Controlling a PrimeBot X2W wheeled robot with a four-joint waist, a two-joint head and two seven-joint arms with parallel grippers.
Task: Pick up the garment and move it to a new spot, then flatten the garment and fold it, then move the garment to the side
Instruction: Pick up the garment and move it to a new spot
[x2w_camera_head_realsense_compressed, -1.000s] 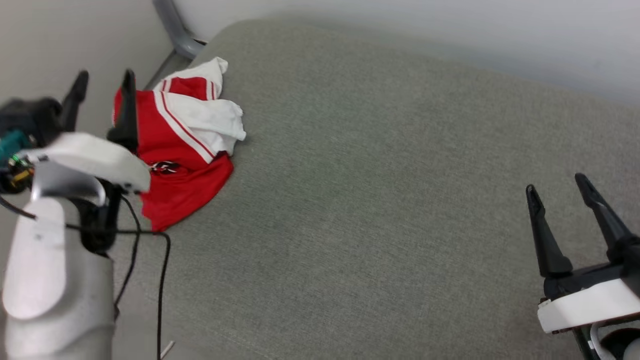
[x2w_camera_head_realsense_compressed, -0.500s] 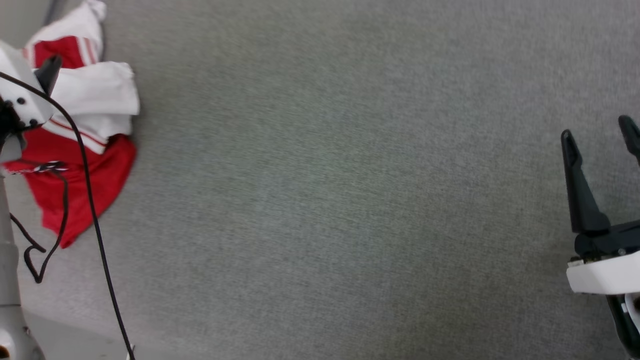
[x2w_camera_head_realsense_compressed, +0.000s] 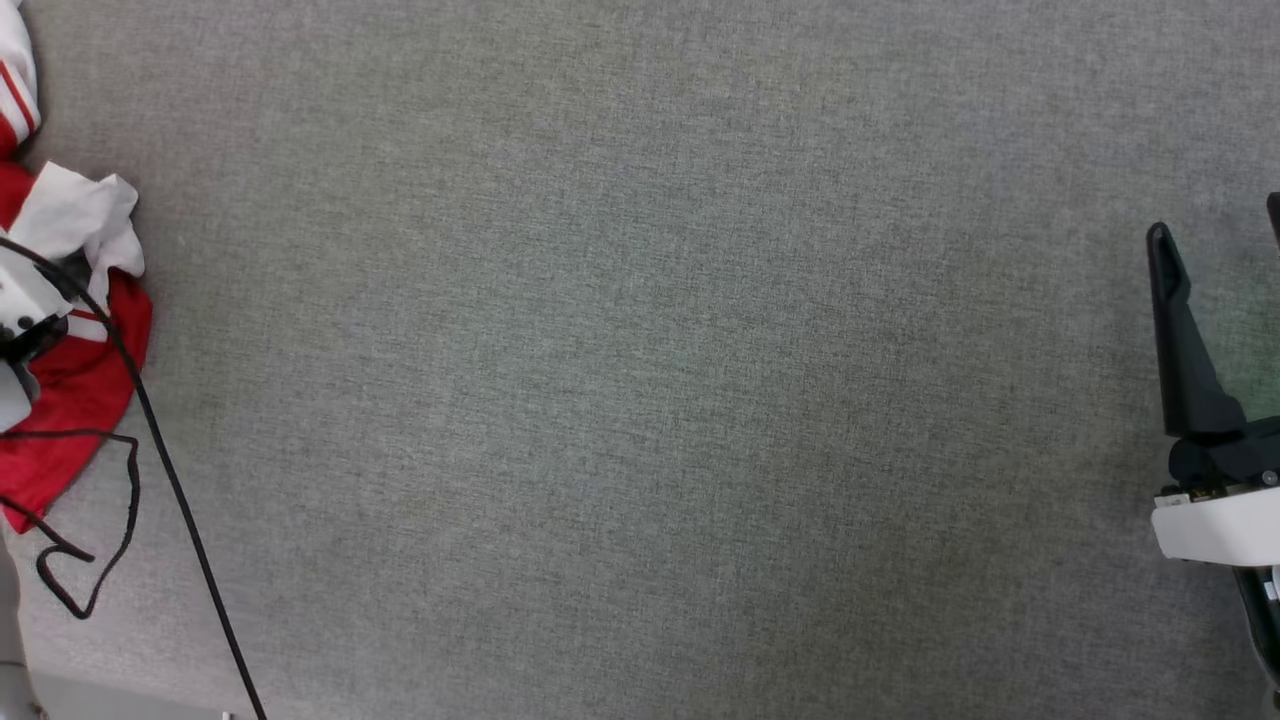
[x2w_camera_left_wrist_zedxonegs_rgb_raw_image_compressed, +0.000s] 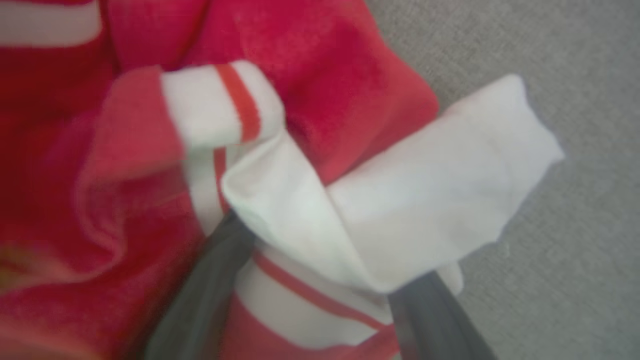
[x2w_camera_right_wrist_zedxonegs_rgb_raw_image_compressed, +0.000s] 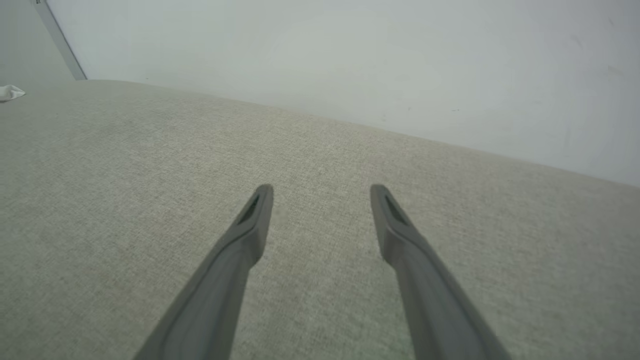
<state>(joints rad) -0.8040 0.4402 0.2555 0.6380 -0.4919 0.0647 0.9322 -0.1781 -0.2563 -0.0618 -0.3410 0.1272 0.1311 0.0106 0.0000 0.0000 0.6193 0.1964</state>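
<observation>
At the left gripper (x2w_camera_left_wrist_zedxonegs_rgb_raw_image_compressed: 320, 260), spread wide and clamped on nothing: two smooth, matte dark-grey fingers (x2w_camera_left_wrist_zedxonegs_rgb_raw_image_compressed: 200, 300), blurred, with tips tucked under a soft white fold of the garment (x2w_camera_left_wrist_zedxonegs_rgb_raw_image_compressed: 325, 75). Between and over those tips, a thick rolled lip of white knit. Just below it, a white band crossed by thin red stripes. Higher up and to the left in that view, crumpled red jersey cloth in deep rounded folds, plus a white cuff-like tab with one red stripe. To the right of the white fold, the flat grey woven surface (x2w_camera_left_wrist_zedxonegs_rgb_raw_image_compressed: 575, 275).

At the right gripper (x2w_camera_right_wrist_zedxonegs_rgb_raw_image_compressed: 321, 192), also wide apart and holding nothing: long tapering grey fingers with a slotted recess near each tip, above the same weave and well apart from the garment. Beyond them, the rounded far edge of the upholstery against a plain pale wall (x2w_camera_right_wrist_zedxonegs_rgb_raw_image_compressed: 350, 50).

In the head view, bunched at the far left edge: the garment, red with rumpled white sleeve cloth on top, partly behind the white housing of the left arm (x2w_camera_head_realsense_compressed: 22, 295). Across and beside it, a thin black cable (x2w_camera_head_realsense_compressed: 170, 480), looped loosely on the weave. Elsewhere, fine heathered grey-green fabric, even and uncreased.
</observation>
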